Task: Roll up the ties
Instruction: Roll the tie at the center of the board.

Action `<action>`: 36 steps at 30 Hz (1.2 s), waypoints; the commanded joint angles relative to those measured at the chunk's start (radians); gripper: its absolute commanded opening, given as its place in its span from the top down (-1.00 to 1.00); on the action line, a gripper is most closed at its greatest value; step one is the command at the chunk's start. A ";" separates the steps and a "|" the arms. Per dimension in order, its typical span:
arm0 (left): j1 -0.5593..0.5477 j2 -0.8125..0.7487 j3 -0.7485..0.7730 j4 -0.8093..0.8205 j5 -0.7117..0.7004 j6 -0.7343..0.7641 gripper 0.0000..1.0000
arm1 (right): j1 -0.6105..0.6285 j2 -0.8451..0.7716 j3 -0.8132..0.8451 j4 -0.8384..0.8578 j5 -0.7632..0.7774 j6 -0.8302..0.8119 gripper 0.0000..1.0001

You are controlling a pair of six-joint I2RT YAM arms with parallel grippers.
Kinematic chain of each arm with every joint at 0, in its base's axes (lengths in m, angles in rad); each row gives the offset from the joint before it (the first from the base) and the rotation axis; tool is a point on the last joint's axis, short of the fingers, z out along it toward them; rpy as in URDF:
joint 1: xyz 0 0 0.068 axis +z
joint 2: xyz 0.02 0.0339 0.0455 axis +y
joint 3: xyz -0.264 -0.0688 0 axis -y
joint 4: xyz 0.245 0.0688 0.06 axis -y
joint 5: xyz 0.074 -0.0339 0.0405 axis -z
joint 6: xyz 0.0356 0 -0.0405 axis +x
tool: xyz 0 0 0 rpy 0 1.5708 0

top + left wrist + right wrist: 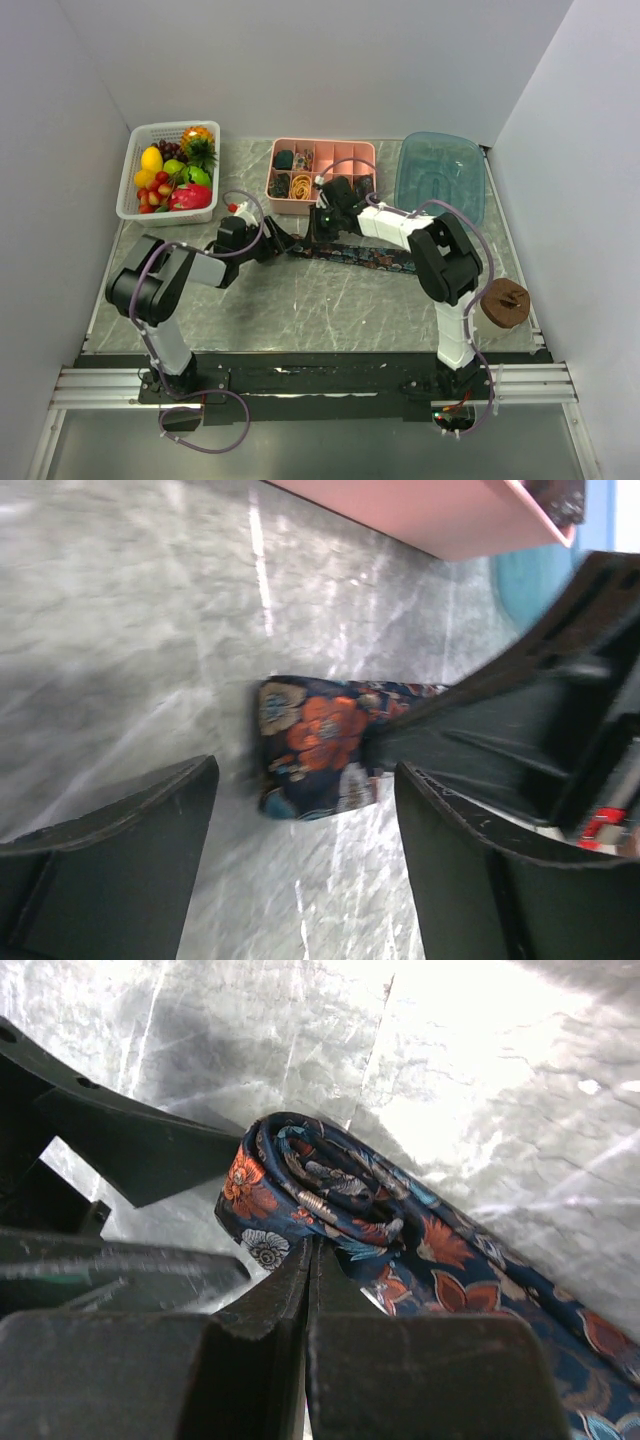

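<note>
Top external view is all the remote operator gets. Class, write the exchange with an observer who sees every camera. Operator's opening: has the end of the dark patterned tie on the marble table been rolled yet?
Observer: Yes. In the right wrist view the dark navy floral fabric tie is coiled several turns at its end.
Operator: Is the right gripper gripping it?
Observer: The right gripper has its fingers shut, tips seemingly pinching the coil's edge.
Operator: And the left gripper?
Observer: The left gripper is open, its fingers either side of the coil, not touching.
</note>
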 commanded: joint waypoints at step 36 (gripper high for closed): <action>-0.140 -0.058 0.086 -0.222 -0.110 0.151 0.98 | -0.008 0.148 0.231 -0.046 -0.002 -0.058 1.00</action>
